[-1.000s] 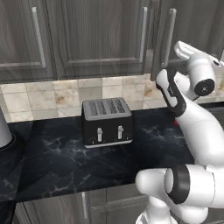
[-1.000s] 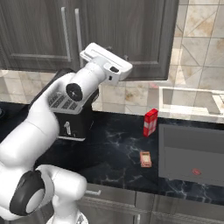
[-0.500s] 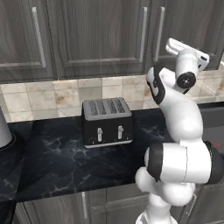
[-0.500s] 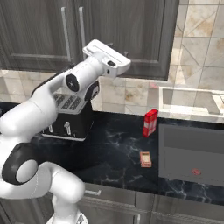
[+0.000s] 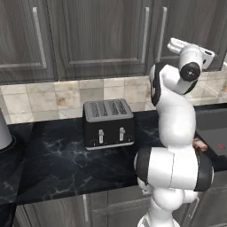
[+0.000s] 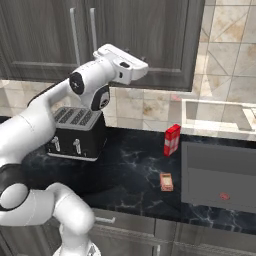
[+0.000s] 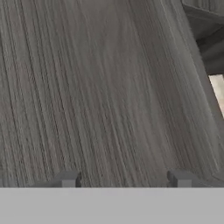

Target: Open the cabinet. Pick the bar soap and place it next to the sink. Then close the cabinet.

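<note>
- Leftmost, the black toaster (image 6: 76, 134) stands on the black marbled countertop (image 6: 130, 170) against the tiled wall; every place below is given from this toaster.
- Above the toaster hangs the cabinet (image 6: 145, 40); its doors lie flat and shut, with two vertical silver bar handles (image 6: 93, 30) side by side above the toaster's right end.
- Up and to the right of the toaster, the gripper (image 7: 124, 179) sits at the end of the white arm, raised before the cabinet door; in the hand view its two small fingertips (image 7: 68, 179) stand well apart, released, with only wood grain between them and nothing held; whether they touch the door I cannot tell.
- Right of the toaster, a slim red-and-white box (image 6: 171, 140) stands upright on the countertop.
- Right of the toaster and nearer the counter's front edge than the box, the bar soap (image 6: 166, 181) lies flat on the countertop, just beside the left rim of the sink, apart from the box.
- Farthest right of the toaster, the sink (image 6: 220, 175) is set into the countertop.
</note>
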Controlling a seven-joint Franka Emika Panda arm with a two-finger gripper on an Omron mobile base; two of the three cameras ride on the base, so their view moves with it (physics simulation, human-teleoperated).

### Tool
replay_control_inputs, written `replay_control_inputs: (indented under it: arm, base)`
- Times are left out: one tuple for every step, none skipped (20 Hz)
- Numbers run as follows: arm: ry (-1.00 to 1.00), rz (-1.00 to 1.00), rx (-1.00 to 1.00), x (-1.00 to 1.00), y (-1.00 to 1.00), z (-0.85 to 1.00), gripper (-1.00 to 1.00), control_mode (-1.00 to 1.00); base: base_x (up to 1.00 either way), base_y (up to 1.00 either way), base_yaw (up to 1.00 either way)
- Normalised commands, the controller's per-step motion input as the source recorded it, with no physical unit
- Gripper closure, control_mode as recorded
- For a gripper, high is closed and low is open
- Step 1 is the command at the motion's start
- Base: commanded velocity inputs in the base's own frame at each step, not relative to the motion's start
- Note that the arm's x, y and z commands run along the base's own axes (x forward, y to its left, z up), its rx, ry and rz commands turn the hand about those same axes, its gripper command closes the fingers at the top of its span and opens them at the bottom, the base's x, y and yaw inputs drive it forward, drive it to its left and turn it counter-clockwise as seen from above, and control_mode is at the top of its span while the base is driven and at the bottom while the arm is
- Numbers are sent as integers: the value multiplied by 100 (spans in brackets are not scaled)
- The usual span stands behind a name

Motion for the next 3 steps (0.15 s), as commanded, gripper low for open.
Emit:
replay_control_inputs:
  arm:
    - [11, 0, 0, 0, 0, 0, -100, -100]
    - [9, 0, 0, 0, 0, 0, -100, -100]
    - [4, 0, 0, 0, 0, 0, -100, -100]
  base:
    - [0, 0, 0]
    - [0, 0, 0]
    - [0, 0, 0]
